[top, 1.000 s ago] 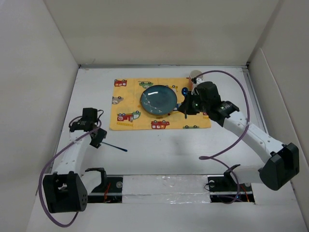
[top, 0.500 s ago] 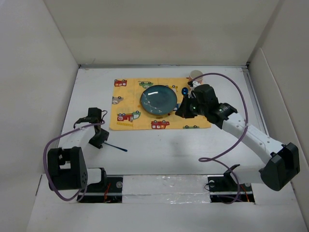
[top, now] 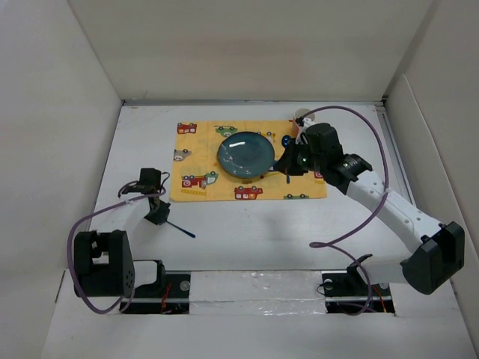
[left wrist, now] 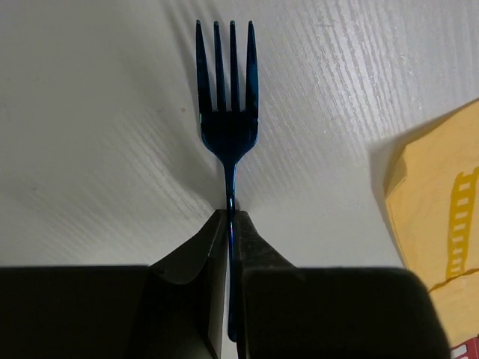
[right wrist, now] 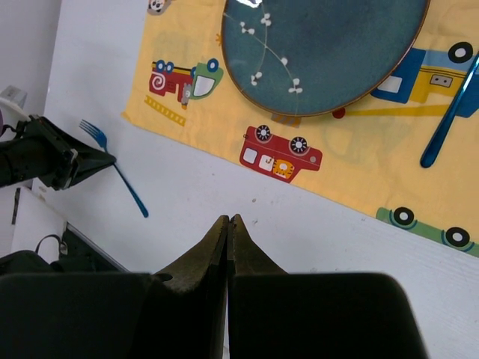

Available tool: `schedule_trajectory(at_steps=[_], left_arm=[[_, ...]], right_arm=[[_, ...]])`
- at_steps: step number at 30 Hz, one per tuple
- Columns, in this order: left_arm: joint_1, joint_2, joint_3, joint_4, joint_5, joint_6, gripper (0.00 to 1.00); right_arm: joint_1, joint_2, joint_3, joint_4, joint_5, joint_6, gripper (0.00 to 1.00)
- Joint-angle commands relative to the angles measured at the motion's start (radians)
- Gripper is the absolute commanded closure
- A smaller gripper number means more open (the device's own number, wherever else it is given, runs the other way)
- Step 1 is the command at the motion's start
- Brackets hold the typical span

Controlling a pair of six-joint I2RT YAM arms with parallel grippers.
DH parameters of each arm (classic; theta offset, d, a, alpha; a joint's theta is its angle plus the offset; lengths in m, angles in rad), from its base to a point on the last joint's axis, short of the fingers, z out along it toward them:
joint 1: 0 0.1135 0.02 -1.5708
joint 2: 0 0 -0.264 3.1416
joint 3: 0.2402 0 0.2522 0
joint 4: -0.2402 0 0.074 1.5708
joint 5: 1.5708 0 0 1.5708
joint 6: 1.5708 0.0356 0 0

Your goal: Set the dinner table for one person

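While folded low over the white surface spread ahead of both bases, clamps left tool on blue fork handle, left of placemat; reaches right tool, shut and empty, out above placemat.

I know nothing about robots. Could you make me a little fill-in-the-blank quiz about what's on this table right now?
1. The left tool is shut on the handle of a blue ____.
2. That utensil has ____ tines.
3. The plate lies on a ____ mat printed with cars.
4. The right tool is shut and holds ____.
Missing words: fork; four; yellow; nothing.
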Motion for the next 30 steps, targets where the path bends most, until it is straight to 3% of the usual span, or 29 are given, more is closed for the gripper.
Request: schedule_trajectory(at_steps=[1, 5, 8, 14, 17, 21, 30], left_arm=[[-0.017, -0.103, 0.026, -0.076, -0.022, 0.007, 1.0], [-0.017, -0.192, 0.174, -0.124, -0.006, 0.089, 1.0], [-0.017, -0.167, 0.317, -0.151, -0.023, 0.255, 1.0], [-0.267, 0.2, 0.804, -0.175, -0.193, 0.543, 1.0], [-0.335, 0.37, 0.932, -0.132, -0.203, 0.697, 1.0], [-0.335, 0.49, 0.985, -0.035, -0.1, 0.804, 1.0], [-0.335, 0.642, 0.999, 0.072, -0.058, 0.815, 1.0]], right_arm=[[-0.027, 0.014, 0.053, -0.023, 0.007, -0.001, 0.96], [-0.047, 0.023, 0.053, -0.032, 0.004, -0.001, 0.96], [-0.057, 0.035, 0.05, -0.031, 0.001, 0.007, 0.96], [-0.057, 0.046, 0.029, -0.017, 0.037, 0.025, 0.97], [-0.067, 0.034, 0.018, -0.022, 0.048, 0.033, 0.97], [-0.067, 0.006, 0.016, -0.043, 0.102, 0.039, 0.97], [-0.142, -0.02, -0.02, -0.086, 0.148, 0.042, 0.95]])
